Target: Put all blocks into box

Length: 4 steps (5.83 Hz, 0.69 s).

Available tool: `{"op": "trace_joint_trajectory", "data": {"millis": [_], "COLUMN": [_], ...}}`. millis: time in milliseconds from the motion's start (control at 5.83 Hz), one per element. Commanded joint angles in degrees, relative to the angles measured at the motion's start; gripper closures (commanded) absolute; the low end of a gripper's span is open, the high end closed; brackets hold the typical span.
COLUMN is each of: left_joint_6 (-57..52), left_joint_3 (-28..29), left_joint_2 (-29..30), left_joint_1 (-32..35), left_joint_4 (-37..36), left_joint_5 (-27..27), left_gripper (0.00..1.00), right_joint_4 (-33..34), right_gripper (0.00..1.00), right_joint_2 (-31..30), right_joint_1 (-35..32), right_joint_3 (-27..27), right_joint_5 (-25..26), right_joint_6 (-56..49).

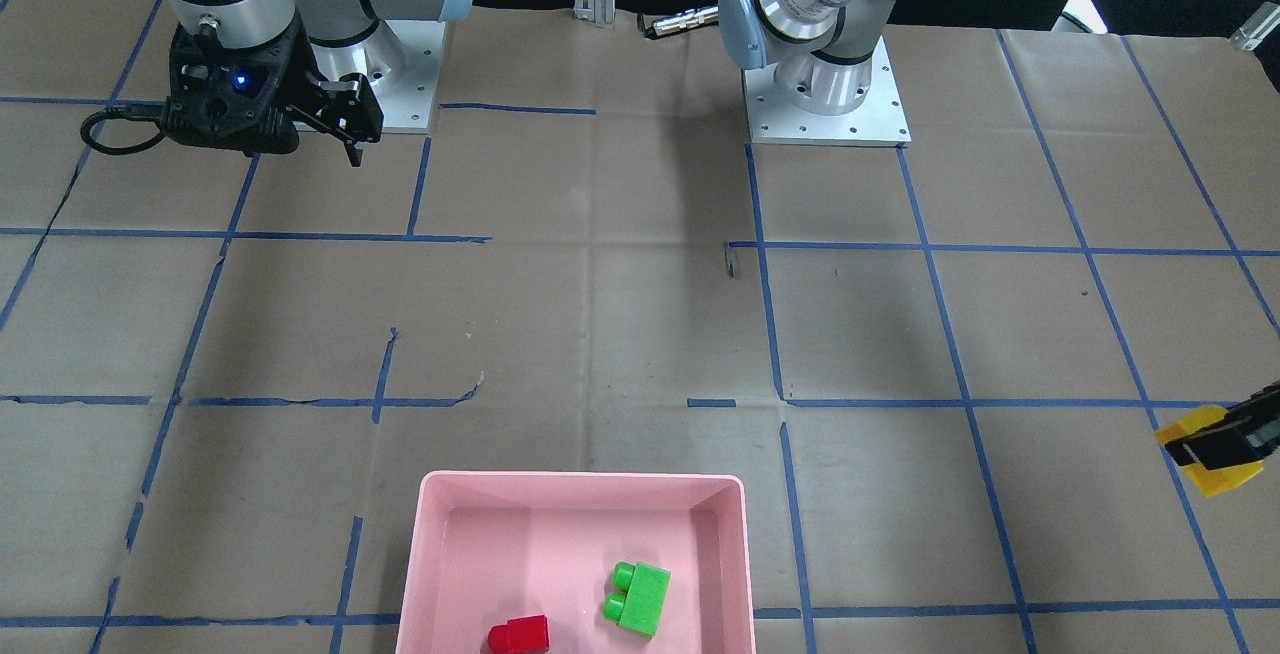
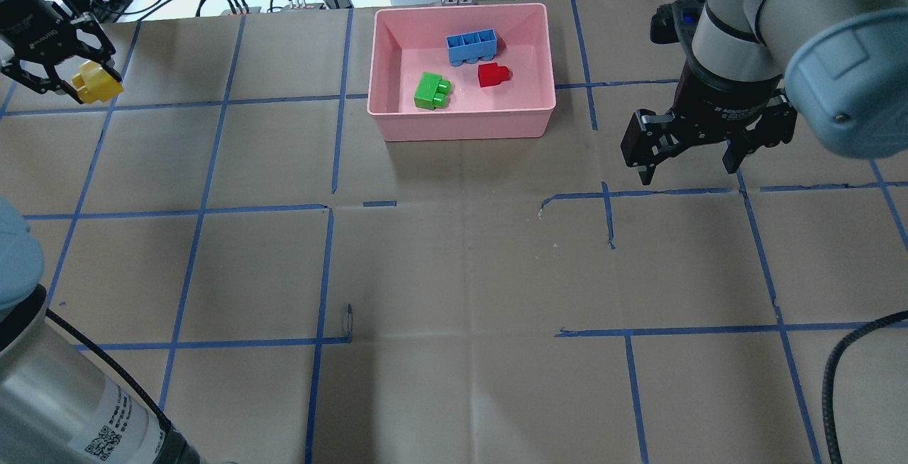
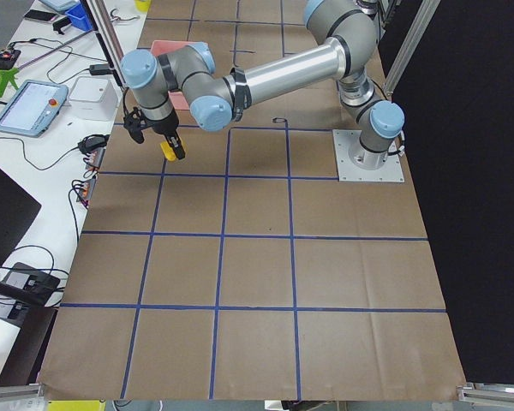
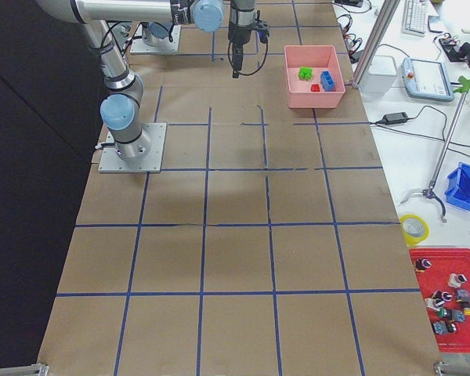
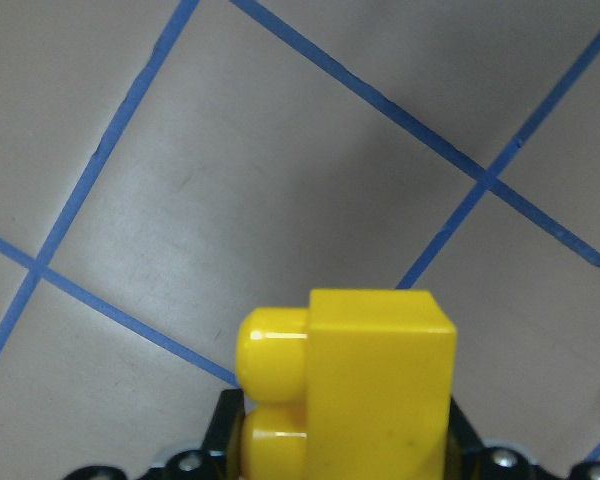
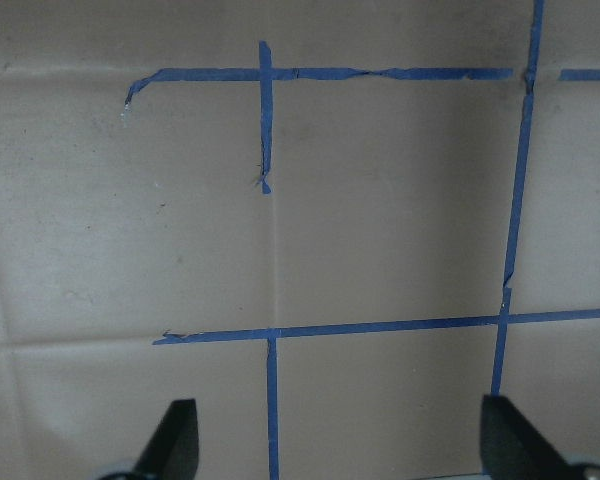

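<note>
Three blocks already lie in the pink box (image 2: 461, 123): the green block (image 2: 431, 90), the red block (image 2: 491, 74) and the blue block (image 2: 470, 46). The yellow block (image 2: 96, 82) is held above the tabletop (image 2: 454, 272), pinched in the fingers of my left gripper (image 2: 79, 79), well apart from the box on the robot's left. My right gripper (image 2: 687, 169) hangs on the other side, fingers spread, nothing between them. My worry is the long carry. The wrist view hides the contact, so the pinch may be shallow, and a quick swing could twist the block loose. Releasing short of the wall would drop it outside; releasing high could bounce it off the green block.
</note>
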State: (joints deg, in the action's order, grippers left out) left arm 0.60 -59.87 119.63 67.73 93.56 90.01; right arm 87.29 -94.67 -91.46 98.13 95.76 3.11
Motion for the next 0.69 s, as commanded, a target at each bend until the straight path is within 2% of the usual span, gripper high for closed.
{"op": "trace_joint_trajectory", "data": {"millis": [0, 172, 343, 515], "left_joint_6": [-0.8, 2.2, 8.5, 12.2], "left_joint_3": [0.9, 1.1, 1.2, 1.3], "left_joint_2": [-2.0, -1.3, -1.1, 1.7], "left_joint_1": [12.0, 18.2, 21.8, 25.1], "left_joint_4": [0.3, -0.6, -5.2, -9.1], "left_joint_5": [0.5, 0.2, -2.1, -5.0], "left_gripper": [1.00, 1.00, 1.00, 1.00], "right_joint_4": [0.1, 0.4, 3.6, 3.8], "right_gripper": [0.00, 0.00, 0.00, 0.00], "right_joint_2": [-0.2, -0.4, -0.8, -0.5], "right_joint_1": [-0.5, -0.5, -0.6, -0.6], "right_joint_3": [0.4, -0.1, 0.3, -0.5], "right_joint_5": [-5.4, -7.8, -8.7, -9.2], "right_joint_6": [1.1, 0.7, 0.8, 0.5]}}
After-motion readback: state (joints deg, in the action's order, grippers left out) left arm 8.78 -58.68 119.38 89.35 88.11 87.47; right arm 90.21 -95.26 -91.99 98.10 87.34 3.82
